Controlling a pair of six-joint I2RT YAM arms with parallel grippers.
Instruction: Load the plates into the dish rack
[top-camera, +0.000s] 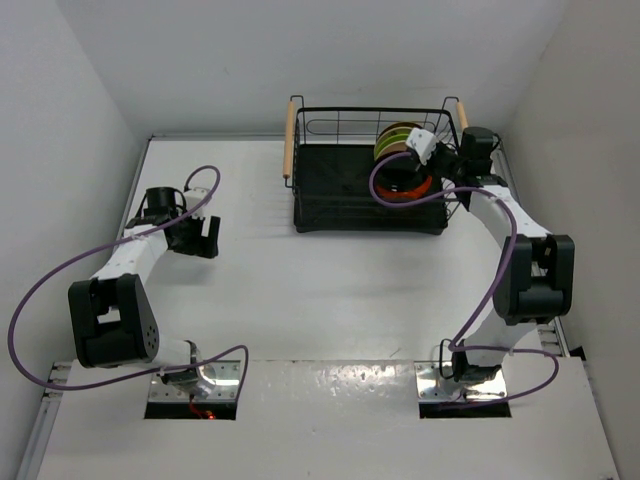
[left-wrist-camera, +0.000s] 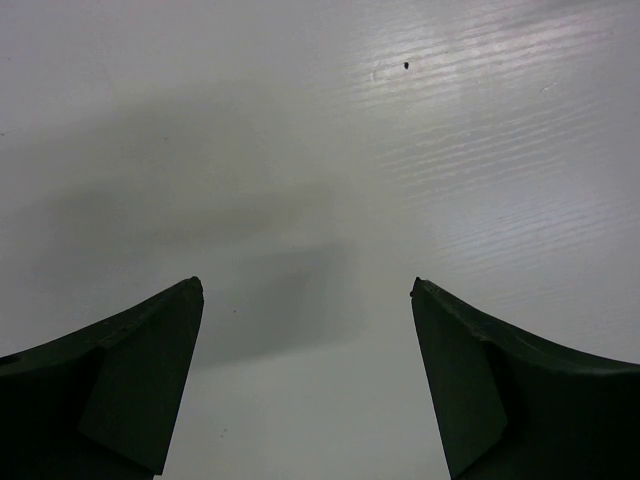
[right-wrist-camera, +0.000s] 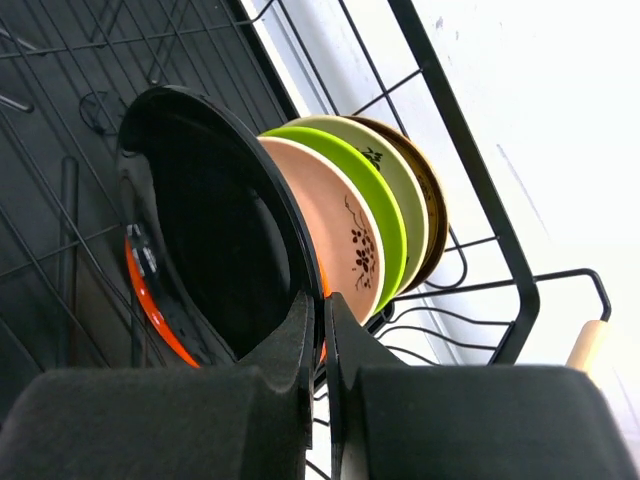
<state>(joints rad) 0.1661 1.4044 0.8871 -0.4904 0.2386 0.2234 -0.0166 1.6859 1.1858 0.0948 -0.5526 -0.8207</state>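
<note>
The right gripper (right-wrist-camera: 322, 300) is nearly closed, and the rim of the black plate (right-wrist-camera: 210, 220) is pinched between its fingers. That plate is held on edge inside the rack (right-wrist-camera: 470, 150), at the rack's right end as seen from the top camera. An orange plate (right-wrist-camera: 150, 300) is seen just beyond it on one side, only its rim showing. On the other side four plates are stood on edge in a close row: beige (right-wrist-camera: 335, 240) next to the black one, then green (right-wrist-camera: 378, 200), cream (right-wrist-camera: 405, 180) and brown (right-wrist-camera: 432, 205), the last nearest the rack's end wires. A wooden handle (right-wrist-camera: 588, 345) is seen outside those wires. The left gripper (left-wrist-camera: 306, 287) is spread wide with nothing held, over the bare white table (left-wrist-camera: 300, 120), well apart from the rack.
</note>
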